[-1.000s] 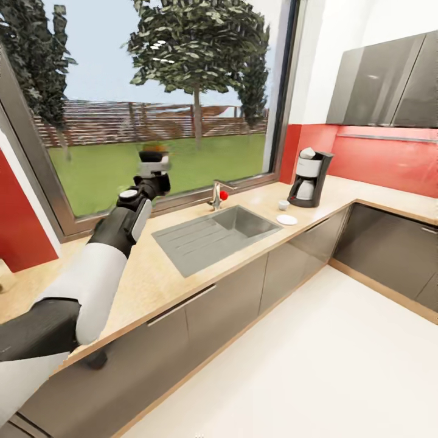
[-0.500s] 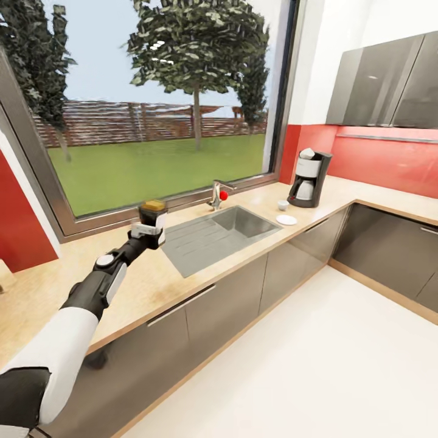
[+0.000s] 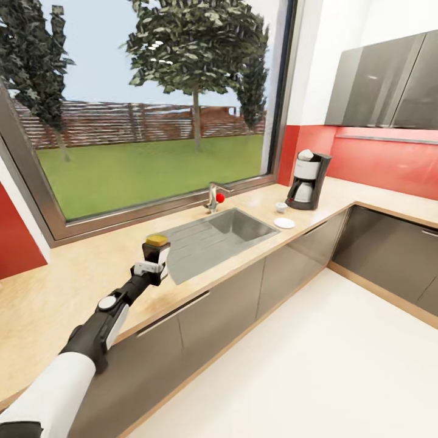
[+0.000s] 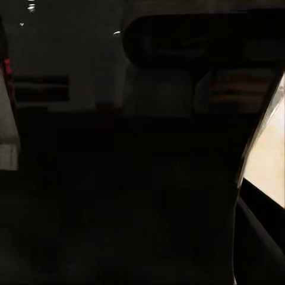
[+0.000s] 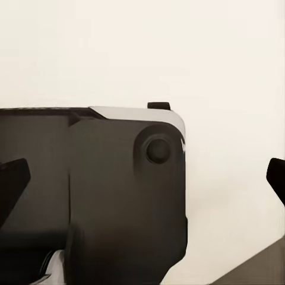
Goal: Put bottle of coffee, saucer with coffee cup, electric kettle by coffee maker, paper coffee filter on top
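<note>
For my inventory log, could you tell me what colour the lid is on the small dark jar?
Yellow lid on the small dark jar; head view shows it best.

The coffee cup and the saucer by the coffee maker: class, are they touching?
Apart. The head view shows the coffee cup standing on the kitchen countertop with a strip of bare counter between it and the saucer.

One coffee maker point(image 3: 309, 180), one bottle of coffee point(image 3: 157, 249), one coffee cup point(image 3: 281, 207), one saucer point(image 3: 284, 223).
</note>
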`<state>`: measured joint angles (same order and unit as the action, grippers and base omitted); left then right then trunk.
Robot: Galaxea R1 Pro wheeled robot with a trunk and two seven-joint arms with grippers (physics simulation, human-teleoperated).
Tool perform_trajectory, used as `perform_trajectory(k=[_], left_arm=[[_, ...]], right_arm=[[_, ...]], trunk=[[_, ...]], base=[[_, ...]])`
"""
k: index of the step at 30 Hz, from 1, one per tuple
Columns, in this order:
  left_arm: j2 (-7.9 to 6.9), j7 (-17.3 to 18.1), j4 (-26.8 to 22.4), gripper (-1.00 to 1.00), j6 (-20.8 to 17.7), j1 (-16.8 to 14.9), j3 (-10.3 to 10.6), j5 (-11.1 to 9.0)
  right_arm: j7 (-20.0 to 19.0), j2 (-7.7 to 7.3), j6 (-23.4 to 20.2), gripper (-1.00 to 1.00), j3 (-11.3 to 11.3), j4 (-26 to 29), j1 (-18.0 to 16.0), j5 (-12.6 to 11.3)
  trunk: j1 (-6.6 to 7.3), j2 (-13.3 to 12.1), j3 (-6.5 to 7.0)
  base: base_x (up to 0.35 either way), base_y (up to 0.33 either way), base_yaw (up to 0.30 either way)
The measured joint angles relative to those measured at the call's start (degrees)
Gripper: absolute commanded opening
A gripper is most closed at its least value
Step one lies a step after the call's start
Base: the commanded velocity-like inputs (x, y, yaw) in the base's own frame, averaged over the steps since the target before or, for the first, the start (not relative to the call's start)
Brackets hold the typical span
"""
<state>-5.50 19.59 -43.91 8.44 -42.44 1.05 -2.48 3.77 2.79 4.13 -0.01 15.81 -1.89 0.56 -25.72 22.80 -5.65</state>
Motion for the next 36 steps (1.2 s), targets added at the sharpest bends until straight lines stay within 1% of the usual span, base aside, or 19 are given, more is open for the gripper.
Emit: perform_trajectory(k=[3,9,13,20,32,36], left_arm=[[0.0,0.0,-1.06,-1.0,0.03,0.28,0.02,0.0],[0.07,0.3,-1.2,-1.0,0.05,0.46,0.11,0.01],[0.12,0.56,-2.26,-1.0,0.02,1.57,0.16,0.01],[0.19,0.58,-2.41,-1.0,0.04,1.7,0.23,0.01],[0.2,0.66,-2.44,-1.0,-0.01,1.71,0.31,0.0],[0.36,0.64,-2.43,-1.0,-0.04,1.72,0.31,0.0]], right_arm=[[0.0,0.0,0.0,1.0,0.0,-0.02,0.0,0.0],[-0.01,0.0,0.0,1.0,0.06,-0.03,0.0,0.0],[-0.01,0.0,0.0,1.0,0.08,-0.02,0.01,0.0],[-0.01,0.0,-0.01,1.0,0.08,-0.02,0.01,0.0],[0.0,0.0,-0.01,1.0,0.08,-0.02,0.01,0.0],[0.0,0.0,0.0,1.0,0.08,-0.03,0.0,0.0]], trunk=[[0.0,0.0,0.0],[0.0,0.0,0.0],[0.0,0.0,0.0],[0.0,0.0,-0.01],[0.0,0.0,0.0],[0.0,0.0,0.0]], base=[[0.274,-0.165,0.0],[0.281,-0.155,-0.021],[0.305,-0.102,-0.229],[0.311,-0.088,-0.262],[0.246,-0.169,-0.263],[0.242,-0.173,-0.044]])
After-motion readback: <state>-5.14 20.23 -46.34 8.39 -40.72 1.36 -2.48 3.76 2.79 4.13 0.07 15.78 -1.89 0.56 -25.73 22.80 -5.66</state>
